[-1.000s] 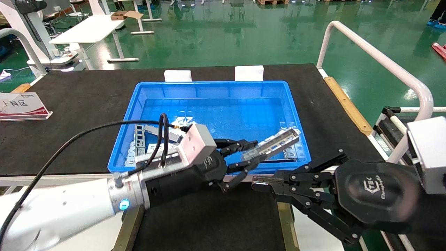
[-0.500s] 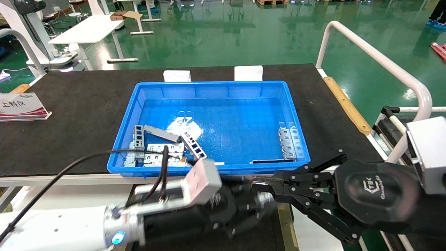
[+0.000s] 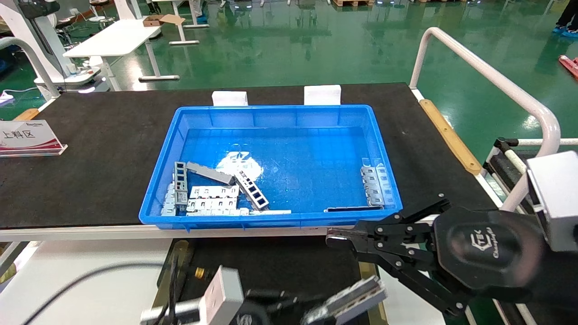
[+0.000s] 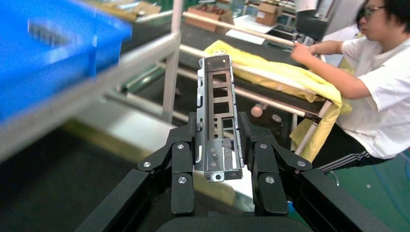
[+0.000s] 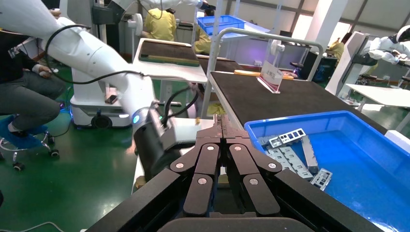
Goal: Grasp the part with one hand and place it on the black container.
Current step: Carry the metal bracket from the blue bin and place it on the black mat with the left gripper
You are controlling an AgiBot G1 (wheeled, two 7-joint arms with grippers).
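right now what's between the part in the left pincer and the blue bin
Head view: bare black container surface and the table's white front edge lie between the part and the blue bin.

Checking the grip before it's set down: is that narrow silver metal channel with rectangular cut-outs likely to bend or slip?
The narrow silver metal channel with cut-outs probably stays stiff: stamped metal with raised edges. Held near one end by the left gripper, most of it overhangs, so it might pivot. Its bare shiny surface looks slippery against the fingers.

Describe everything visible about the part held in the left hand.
The part is a narrow silver-grey stamped metal channel with raised side edges and a row of rectangular cut-outs. The left hand clamps its lower end between black fingers; most of it juts out beyond them. In the head view it hangs tilted above the black container.
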